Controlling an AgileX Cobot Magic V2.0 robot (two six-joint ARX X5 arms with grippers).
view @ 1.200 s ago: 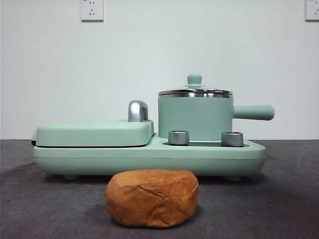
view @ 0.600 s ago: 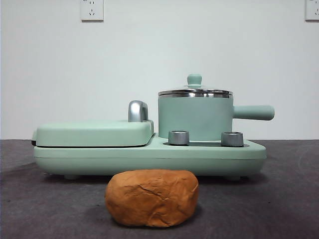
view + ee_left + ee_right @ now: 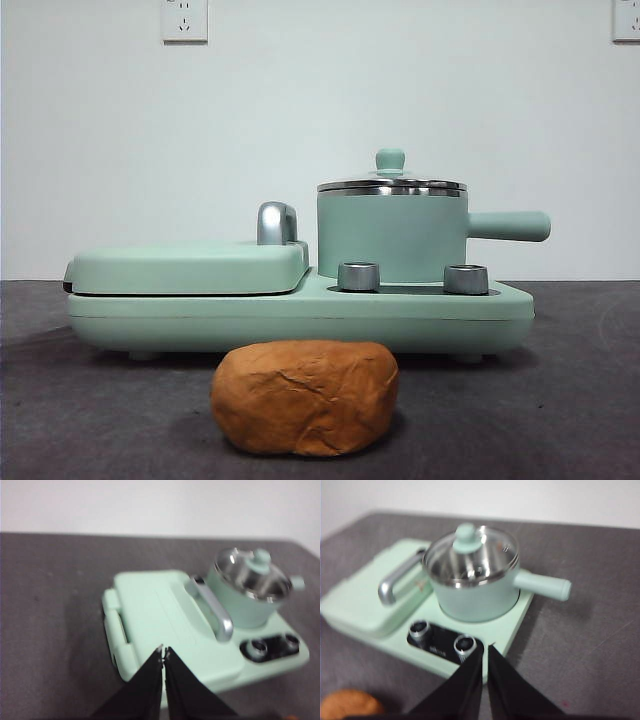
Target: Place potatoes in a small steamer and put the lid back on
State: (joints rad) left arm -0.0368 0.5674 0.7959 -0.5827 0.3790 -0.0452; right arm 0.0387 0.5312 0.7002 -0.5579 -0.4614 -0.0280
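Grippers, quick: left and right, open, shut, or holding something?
Left gripper: shut, holding nothing, short of the griddle cover.
Right gripper: shut, holding nothing, near the small steamer.

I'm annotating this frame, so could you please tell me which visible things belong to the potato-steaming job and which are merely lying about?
Job:
potato, on the table
small steamer, on the cooker base
lid, still on it
left gripper and right gripper, both shut

Lying about:
griddle cover
chrome handle
two knobs

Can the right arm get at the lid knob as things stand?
Probably yes: the right gripper hangs short of the cooker, jaws shut, and nothing lies over the knob. The jaws must open first.
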